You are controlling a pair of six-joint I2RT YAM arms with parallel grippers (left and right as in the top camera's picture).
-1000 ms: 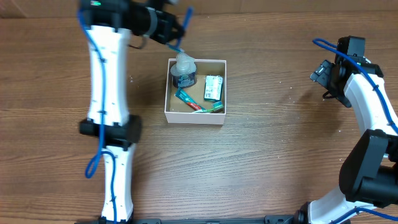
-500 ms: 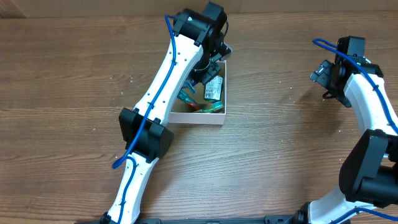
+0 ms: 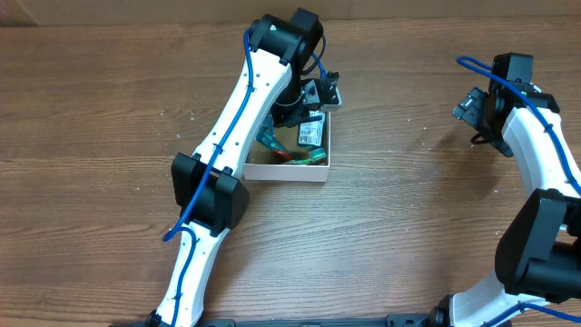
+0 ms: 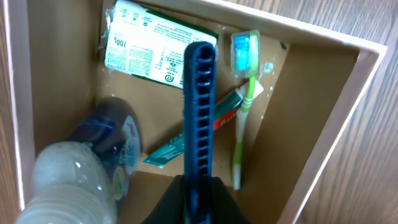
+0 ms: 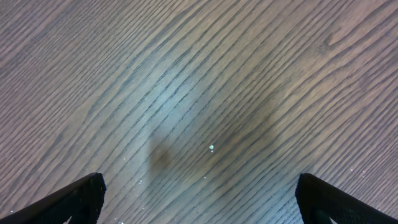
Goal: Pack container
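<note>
Brown wood-grain tabletop (image 3: 408, 209) fills my overhead feed. On it, toward the far side, sits the square, shallow cardboard container with white walls and a brown floor (image 3: 286, 173). My left gripper (image 3: 313, 95) is over the middle of the box. Through its wrist camera I see the black fingers (image 4: 214, 199) pinched together on a blue ribbed plastic strip (image 4: 199, 106) that looks like a comb seen edge-on. The strip hangs over the inside of the box; I cannot tell whether it touches the floor.

Four things lie inside:
- a white rectangular packet with green print (image 4: 158, 53) against one wall
- a green-and-white toothbrush with blue bristles (image 4: 244, 106)
- a teal-and-red toothpaste tube (image 4: 165, 152), touching the toothbrush
- a clear plastic bottle with a dark blue label (image 4: 93, 155) in a corner

My right gripper (image 3: 474, 109) is well apart at the table's right side, over bare wood. Its jaws are spread wide with nothing between them.
</note>
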